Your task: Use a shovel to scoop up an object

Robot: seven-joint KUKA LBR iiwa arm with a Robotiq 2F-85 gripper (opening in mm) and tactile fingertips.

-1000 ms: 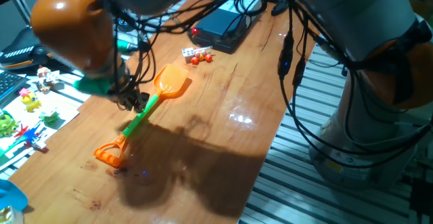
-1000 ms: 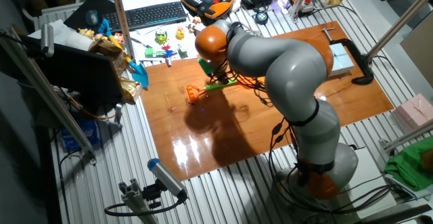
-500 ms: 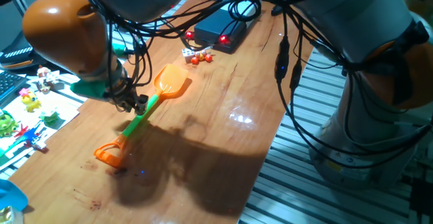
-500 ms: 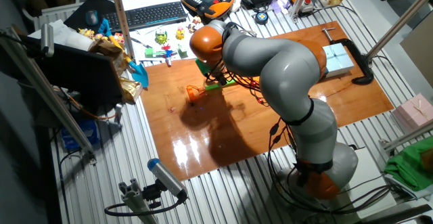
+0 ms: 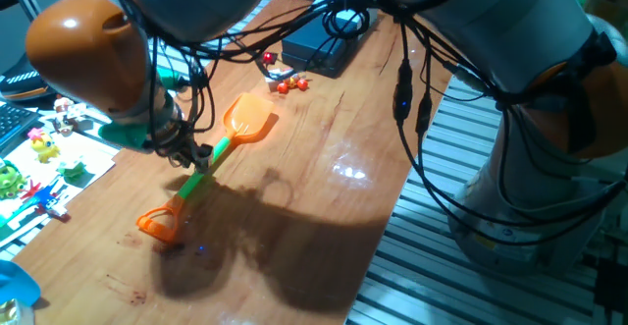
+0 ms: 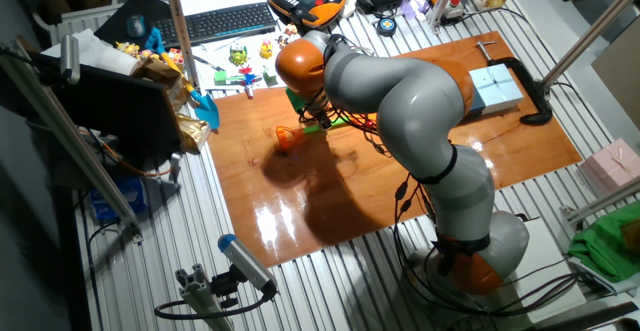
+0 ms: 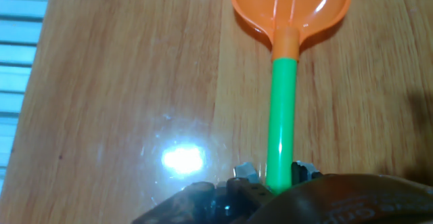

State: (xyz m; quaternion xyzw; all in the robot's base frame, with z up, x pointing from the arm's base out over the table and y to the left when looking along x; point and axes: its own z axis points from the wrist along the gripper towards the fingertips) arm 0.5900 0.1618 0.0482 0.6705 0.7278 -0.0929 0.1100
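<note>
The shovel (image 5: 211,158) lies mid-left on the table (image 5: 324,168): orange blade, green shaft, orange loop end. The gripper (image 7: 279,176) straddles the shaft; whether it grips is unclear. No readable writing.

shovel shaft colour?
Bright green shaft on the shovel; clearest in the hand view.

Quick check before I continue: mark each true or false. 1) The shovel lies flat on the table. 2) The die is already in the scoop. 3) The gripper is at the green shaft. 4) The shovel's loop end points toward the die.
1) True: the shovel lies on the table.
2) False: the die sits on the table beyond the empty scoop.
3) True: the gripper is at the green shaft; a closed grip cannot be confirmed.
4) False: the scoop end points toward the die.
</note>
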